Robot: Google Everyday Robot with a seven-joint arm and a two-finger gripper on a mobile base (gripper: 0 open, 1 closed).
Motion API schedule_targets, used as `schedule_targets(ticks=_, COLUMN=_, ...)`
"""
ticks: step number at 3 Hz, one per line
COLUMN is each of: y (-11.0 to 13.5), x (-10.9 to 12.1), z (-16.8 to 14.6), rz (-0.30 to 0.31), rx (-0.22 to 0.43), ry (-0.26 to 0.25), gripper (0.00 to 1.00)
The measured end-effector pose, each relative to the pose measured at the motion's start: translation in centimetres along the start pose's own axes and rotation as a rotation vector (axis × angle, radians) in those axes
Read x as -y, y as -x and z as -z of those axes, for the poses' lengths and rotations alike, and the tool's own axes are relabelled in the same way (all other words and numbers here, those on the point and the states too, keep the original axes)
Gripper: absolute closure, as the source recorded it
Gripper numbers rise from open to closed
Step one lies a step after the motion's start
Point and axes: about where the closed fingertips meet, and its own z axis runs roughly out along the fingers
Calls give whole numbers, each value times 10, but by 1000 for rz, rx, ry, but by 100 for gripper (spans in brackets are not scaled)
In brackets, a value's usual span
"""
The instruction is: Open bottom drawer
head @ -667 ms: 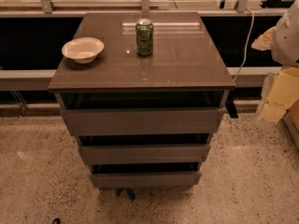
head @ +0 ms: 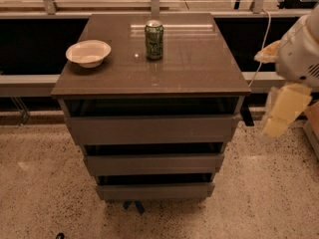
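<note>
At the right edge of the camera view, the gripper [head: 280, 114] hangs in the air beside the cabinet [head: 149, 133], higher than its tabletop and well apart from it. It is pale and cream-coloured, pointing down and to the left below the white, rounded end of the arm [head: 301, 54]. It touches nothing and has hold of nothing. It is open.

The bottom drawer [head: 155, 190] is the lowest of the three, close to the speckled floor [head: 45, 193]. Its flat grey-brown front has no handle and looks the narrowest. A dark strip shows just above it, between it and the middle drawer [head: 154, 164]. The top drawer [head: 152, 129] has the widest and tallest front, with a similar dark gap under the tabletop [head: 199, 68].

On the tabletop, a green can [head: 154, 40] stands upright about the middle. A shallow white bowl [head: 88, 52] sits to the left of it, near the left edge, apart from the can. A thin white cable [head: 262, 39] runs down behind the right rear corner of the cabinet. Something small and dark [head: 133, 205] lies on the floor just beneath the bottom drawer's front.
</note>
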Motion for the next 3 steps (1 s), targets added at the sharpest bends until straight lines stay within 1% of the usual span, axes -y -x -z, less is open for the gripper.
schedule_targets(ticks=1, y=5, x=-46, z=-74, rz=119, rx=165, ry=24, gripper=0)
schedule_targets(ticks=2, y=5, x=-45, z=-74, rz=123, rx=161, ry=23, gripper=0)
schedule_targets(ticks=3, y=6, x=-39, z=-111, rz=173, rx=137, ry=29, gripper=0)
